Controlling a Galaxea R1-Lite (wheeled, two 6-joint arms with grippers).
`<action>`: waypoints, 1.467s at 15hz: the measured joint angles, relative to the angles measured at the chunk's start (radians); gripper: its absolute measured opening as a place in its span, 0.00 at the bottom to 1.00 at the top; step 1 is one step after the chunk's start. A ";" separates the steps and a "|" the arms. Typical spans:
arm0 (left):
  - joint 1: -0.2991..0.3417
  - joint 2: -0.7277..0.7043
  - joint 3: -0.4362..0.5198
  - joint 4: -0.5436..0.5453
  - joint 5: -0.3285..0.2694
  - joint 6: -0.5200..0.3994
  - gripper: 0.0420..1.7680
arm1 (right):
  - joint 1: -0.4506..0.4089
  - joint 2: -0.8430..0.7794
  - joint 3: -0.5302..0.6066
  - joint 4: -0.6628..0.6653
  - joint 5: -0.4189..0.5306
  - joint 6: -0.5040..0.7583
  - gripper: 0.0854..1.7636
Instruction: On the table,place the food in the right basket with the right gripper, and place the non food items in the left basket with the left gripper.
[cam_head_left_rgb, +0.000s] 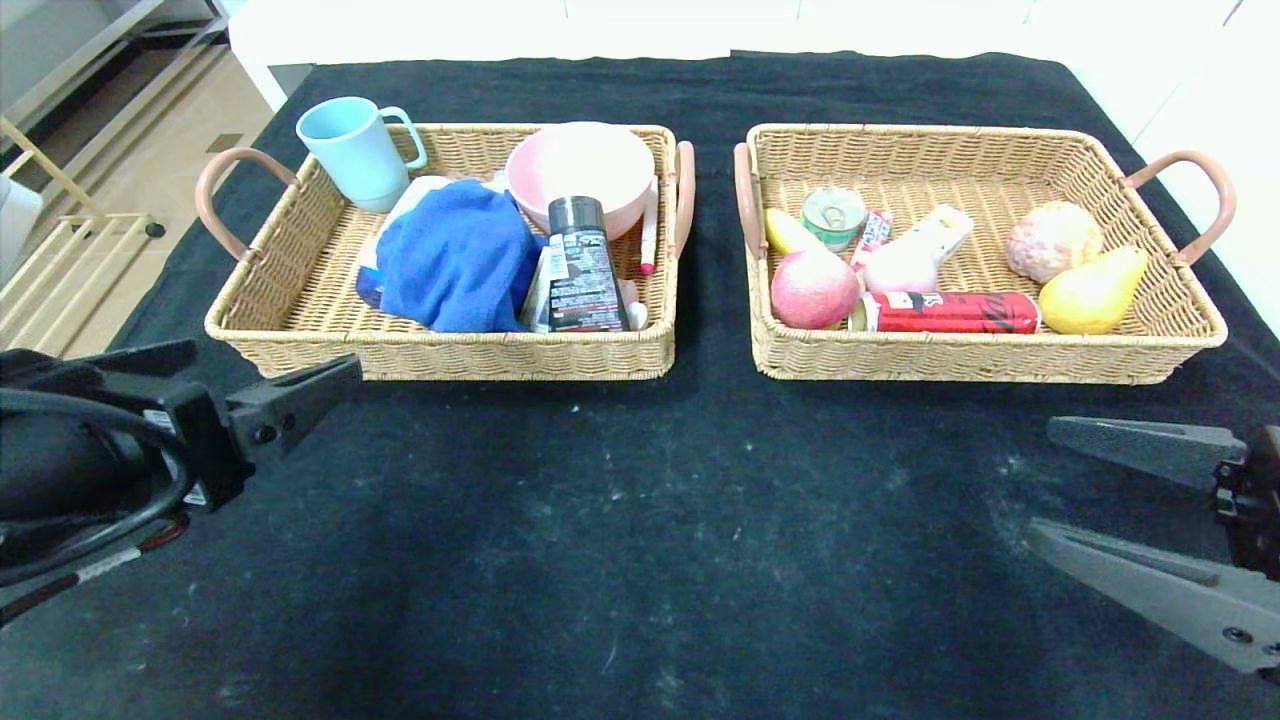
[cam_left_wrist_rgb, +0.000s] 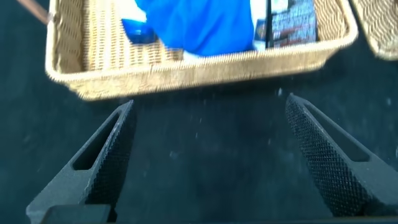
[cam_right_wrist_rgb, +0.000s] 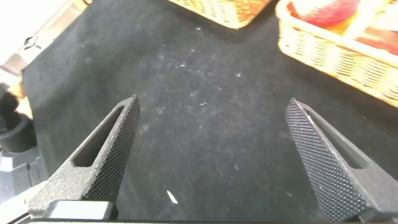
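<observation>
Wicker left basket (cam_head_left_rgb: 300, 300) holding black tube (cam_head_left_rgb: 583, 270) with unreadable label, both grippers' jaws released

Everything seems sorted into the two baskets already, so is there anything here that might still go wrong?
Little seems left to go wrong, but two things stand out. The blue mug sits in the back left corner of the left basket, so a knock might tip it over. The left pincer hovers open just in front of that basket's front wall, so a careless forward move might push the basket. The right pincer is open over bare cloth.
</observation>
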 joint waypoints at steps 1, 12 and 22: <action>-0.003 -0.025 -0.007 0.040 -0.004 0.001 0.97 | -0.023 -0.015 -0.010 0.047 -0.001 0.000 0.97; 0.075 -0.421 -0.098 0.493 -0.169 0.021 0.97 | -0.167 -0.387 -0.287 0.814 -0.126 0.001 0.97; 0.326 -0.662 -0.283 0.796 -0.542 0.021 0.97 | -0.291 -0.645 -0.375 1.063 -0.186 -0.001 0.97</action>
